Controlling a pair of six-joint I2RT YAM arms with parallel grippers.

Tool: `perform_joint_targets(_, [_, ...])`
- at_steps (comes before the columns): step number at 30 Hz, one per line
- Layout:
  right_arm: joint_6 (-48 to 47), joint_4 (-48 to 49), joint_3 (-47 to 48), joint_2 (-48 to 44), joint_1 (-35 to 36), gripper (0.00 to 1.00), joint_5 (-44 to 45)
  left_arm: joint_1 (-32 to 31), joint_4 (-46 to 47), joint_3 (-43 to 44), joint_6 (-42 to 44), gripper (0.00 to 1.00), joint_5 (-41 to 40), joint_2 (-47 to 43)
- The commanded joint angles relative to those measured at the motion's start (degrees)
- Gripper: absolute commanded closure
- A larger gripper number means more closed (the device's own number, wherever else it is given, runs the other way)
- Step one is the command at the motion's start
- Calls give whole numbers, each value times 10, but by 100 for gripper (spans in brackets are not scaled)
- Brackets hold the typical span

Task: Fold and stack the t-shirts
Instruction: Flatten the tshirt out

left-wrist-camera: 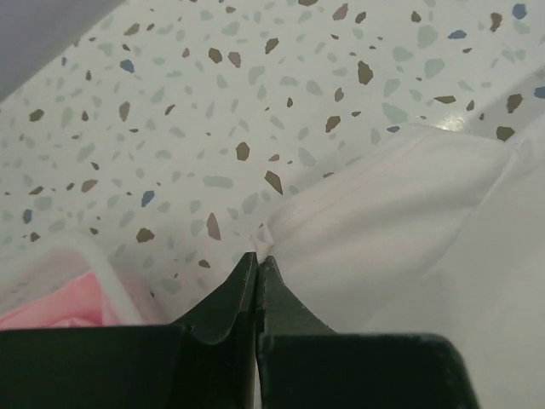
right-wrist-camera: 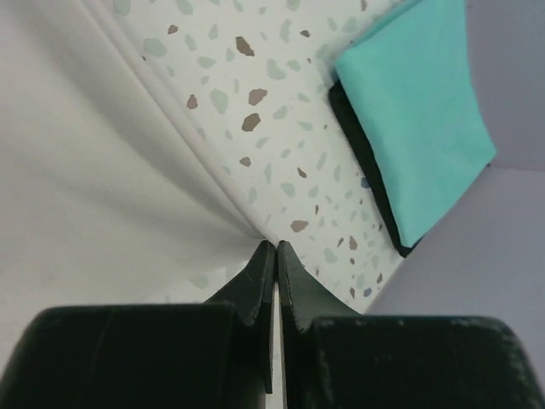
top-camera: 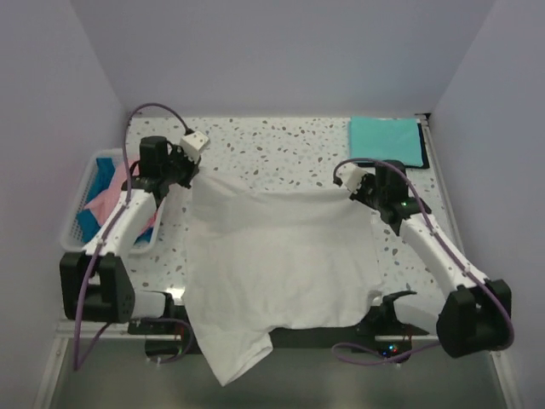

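The white t-shirt lies spread over the middle of the table, its lower part hanging over the near edge. My left gripper is shut on its far left corner, seen pinched in the left wrist view. My right gripper is shut on its far right corner, seen in the right wrist view. The cloth is pulled taut between them. A folded teal t-shirt lies at the far right on a dark sheet, also in the right wrist view. Pink and blue shirts lie in the basket.
A white lattice basket stands at the left edge of the speckled table; its rim and pink cloth show in the left wrist view. Lavender walls enclose the back and both sides.
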Motion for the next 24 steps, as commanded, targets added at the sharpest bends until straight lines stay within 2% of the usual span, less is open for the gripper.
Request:
perform_joint_targets(1, [-30, 146, 5, 86, -12, 100, -27, 3, 97, 44, -9, 100, 5, 115])
perform_joint_targets(3, [-32, 169, 26, 137, -22, 100, -36, 3, 94, 97, -12, 100, -1, 170])
perform_joint_targets(7, [-28, 170, 129, 279, -58, 100, -61, 3, 102, 178, -24, 100, -11, 286])
perform_joint_targets(13, [-28, 126, 260, 393, -76, 100, -105, 3, 95, 282, -13, 100, -42, 379])
perform_joint_targets(18, [-38, 103, 300, 446, -76, 100, -120, 3, 80, 318, -7, 100, -42, 406])
perform_joint_targets(24, [-50, 77, 314, 446, -82, 100, -137, 1, 51, 300, -15, 100, -34, 375])
